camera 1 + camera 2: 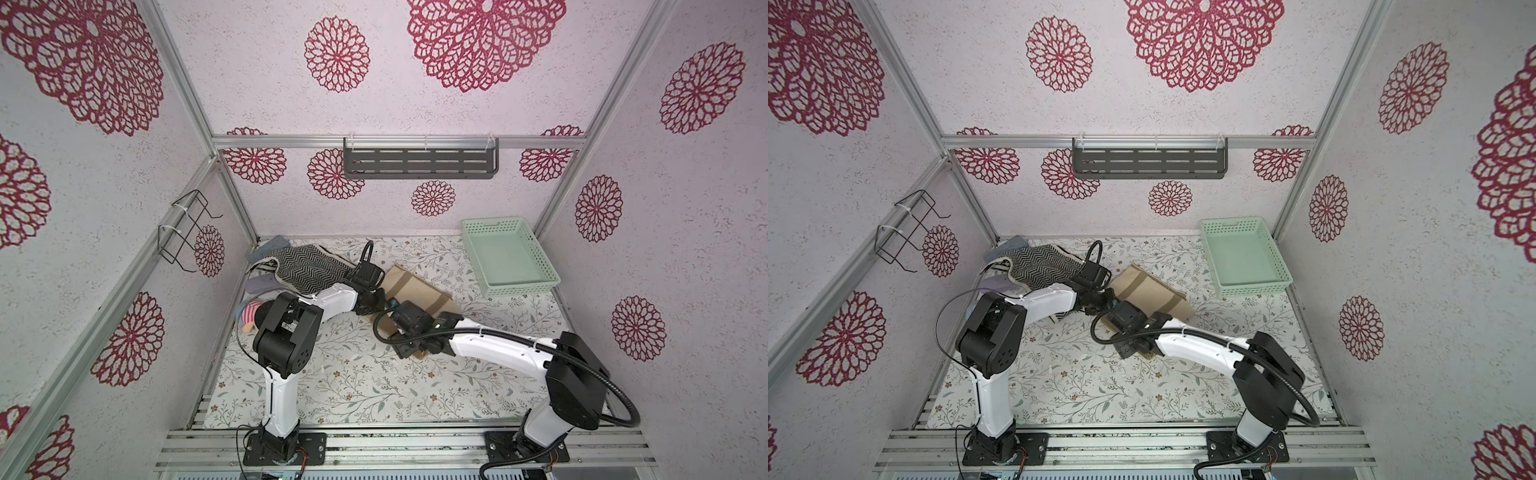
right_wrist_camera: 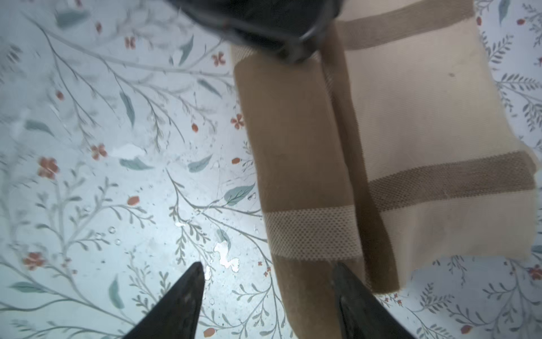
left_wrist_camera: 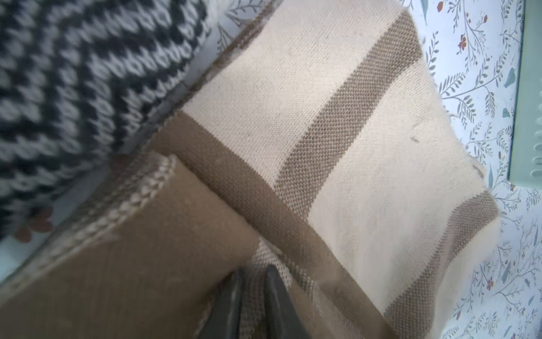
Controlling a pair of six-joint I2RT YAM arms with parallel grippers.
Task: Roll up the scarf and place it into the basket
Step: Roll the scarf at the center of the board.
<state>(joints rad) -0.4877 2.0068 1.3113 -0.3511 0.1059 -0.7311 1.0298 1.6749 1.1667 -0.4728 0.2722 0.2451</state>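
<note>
The beige scarf point(image 1: 415, 286) with brown stripes lies on the floral worktop point(image 1: 353, 386), just past centre towards 12 o'clock in both top views. One end is folded over in a loose brown band, and the rest lies flat, spreading away towards 2 o'clock.

Both arms meet over it, one reaching in from 7 o'clock and one from 5.

The left claw point(image 3: 255, 268) is narrow. Its fingers point(image 3: 228, 305) are nearly together, with a strip of scarf cloth pinched between them right beside the fold.

The right claw point(image 2: 267, 264) stands wide and grips nothing. The near end of the fold sits in the gap between its fingers, and I cannot tell whether either finger touches the cloth.

The mint-green basket point(image 1: 521, 289) waits at 2 o'clock, by the far right corner of the worktop. The scarf lies outside it, apart, off its 8 o'clock corner.

Over at 10 o'clock lies a black-and-white herringbone knit point(image 1: 309, 266), just beside the scarf's fold.
</note>
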